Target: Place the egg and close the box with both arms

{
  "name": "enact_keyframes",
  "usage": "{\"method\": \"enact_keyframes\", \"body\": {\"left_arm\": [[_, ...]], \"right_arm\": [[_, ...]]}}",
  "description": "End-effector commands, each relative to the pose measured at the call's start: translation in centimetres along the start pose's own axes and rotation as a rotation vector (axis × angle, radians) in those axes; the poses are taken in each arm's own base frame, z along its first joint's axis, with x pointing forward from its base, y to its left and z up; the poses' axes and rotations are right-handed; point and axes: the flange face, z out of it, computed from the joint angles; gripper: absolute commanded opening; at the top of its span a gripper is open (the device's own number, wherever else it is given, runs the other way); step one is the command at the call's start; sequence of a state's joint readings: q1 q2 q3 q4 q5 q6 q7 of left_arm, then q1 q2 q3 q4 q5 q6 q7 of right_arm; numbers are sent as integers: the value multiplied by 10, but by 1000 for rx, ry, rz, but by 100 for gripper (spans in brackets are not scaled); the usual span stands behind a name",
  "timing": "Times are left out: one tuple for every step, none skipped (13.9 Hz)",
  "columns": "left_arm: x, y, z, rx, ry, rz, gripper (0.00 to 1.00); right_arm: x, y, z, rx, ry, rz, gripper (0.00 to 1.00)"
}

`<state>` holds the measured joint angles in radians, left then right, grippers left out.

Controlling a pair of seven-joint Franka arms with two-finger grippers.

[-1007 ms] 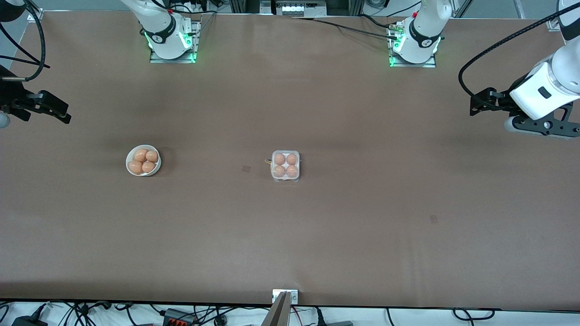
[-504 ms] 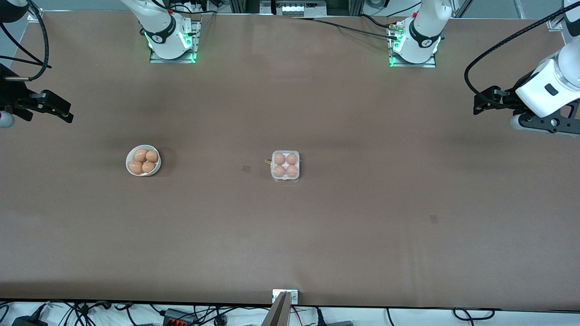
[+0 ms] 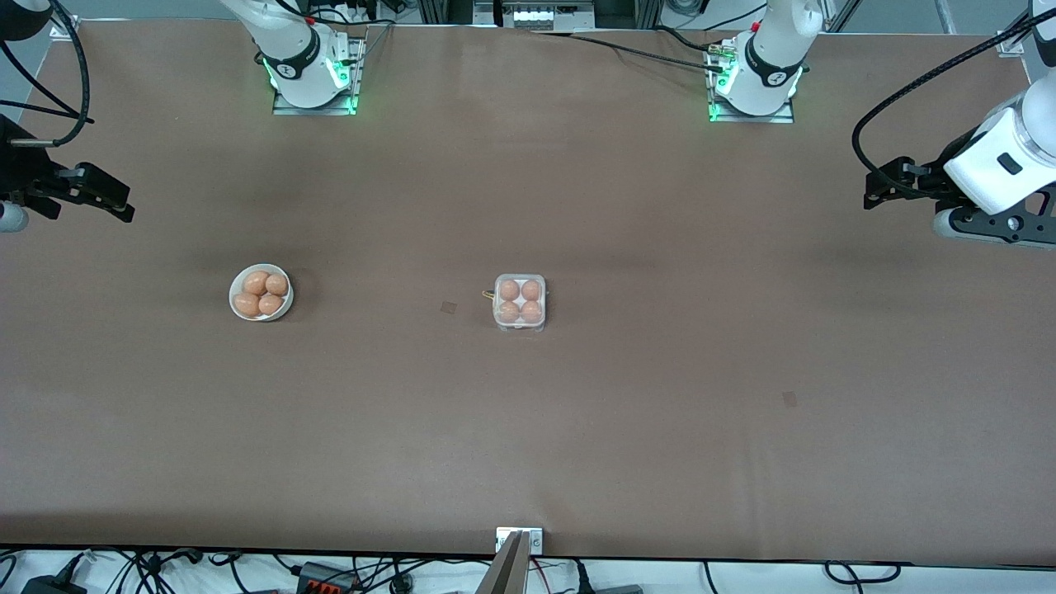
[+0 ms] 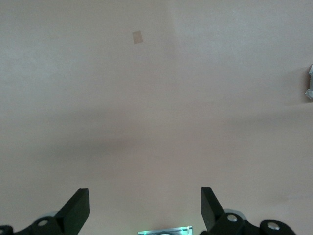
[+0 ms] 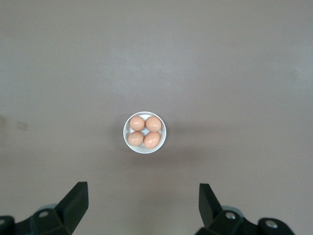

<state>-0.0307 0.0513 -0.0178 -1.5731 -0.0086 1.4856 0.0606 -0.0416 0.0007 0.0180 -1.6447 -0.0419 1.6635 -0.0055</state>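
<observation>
We see the left gripper [image 4: 142, 208] and the right gripper [image 5: 142, 205] both spread wide and empty, high over the table's two ends. The box [image 3: 520, 303] sits mid-table with four eggs, lid seemingly down; the bowl [image 3: 284, 308] holds four more. The task looks finished.

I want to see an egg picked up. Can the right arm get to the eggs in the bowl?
Probably yes. The right end effector is open and empty, up over the right arm's end of the table, and nothing lies between it and the four eggs in the uncovered white bowl.
</observation>
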Motion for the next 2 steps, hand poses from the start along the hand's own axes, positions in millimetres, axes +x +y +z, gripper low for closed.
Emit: {"method": "enact_keyframes", "body": {"left_arm": [[-6, 0, -3, -15, 8, -8, 100], [-5, 1, -3, -15, 9, -7, 100]], "right_arm": [[-9, 0, -6, 8, -1, -11, 100], [-9, 0, -7, 7, 0, -11, 100]]}}
